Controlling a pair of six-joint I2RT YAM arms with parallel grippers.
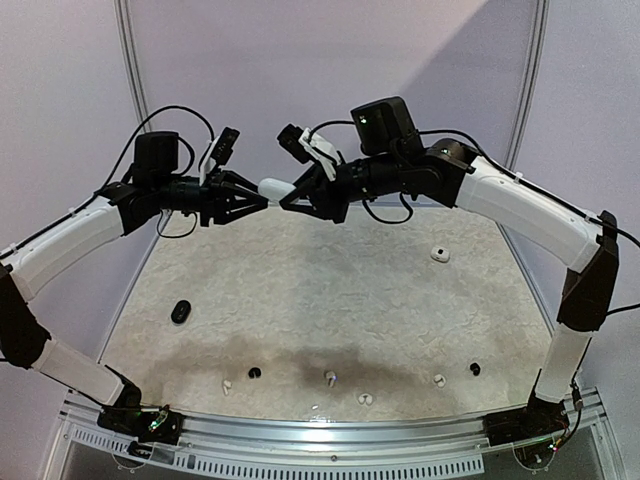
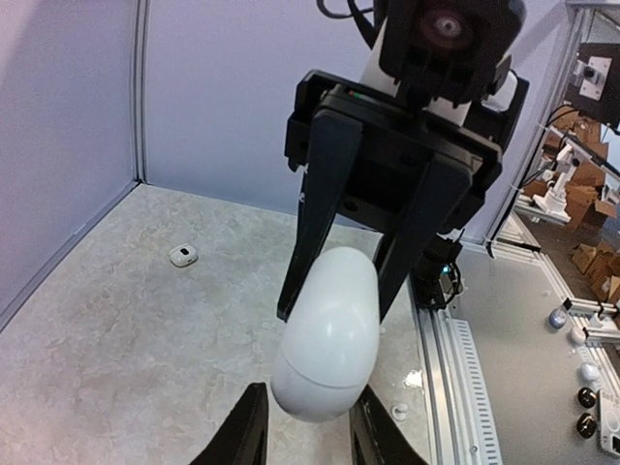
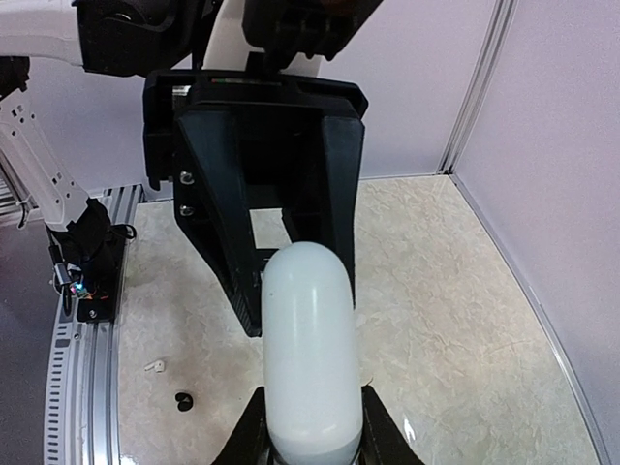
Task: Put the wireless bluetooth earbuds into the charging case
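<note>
A white pebble-like charging case (image 1: 272,187) hangs in mid-air between both grippers, above the far part of the table. My left gripper (image 1: 262,200) is still part open at one end and my right gripper (image 1: 289,196) grips the other. In the left wrist view the case (image 2: 327,334) sits between my fingers (image 2: 247,436). In the right wrist view it (image 3: 308,358) is clamped between my fingers (image 3: 254,431). Earbuds lie along the near edge of the table: white ones (image 1: 227,385) (image 1: 330,377) (image 1: 365,398) (image 1: 438,380) and black ones (image 1: 254,372) (image 1: 474,369).
A black case (image 1: 180,312) lies at the left of the table. A small white case (image 1: 439,254) lies at the far right. An aluminium rail (image 1: 330,440) runs along the near edge. Grey walls close the back and sides.
</note>
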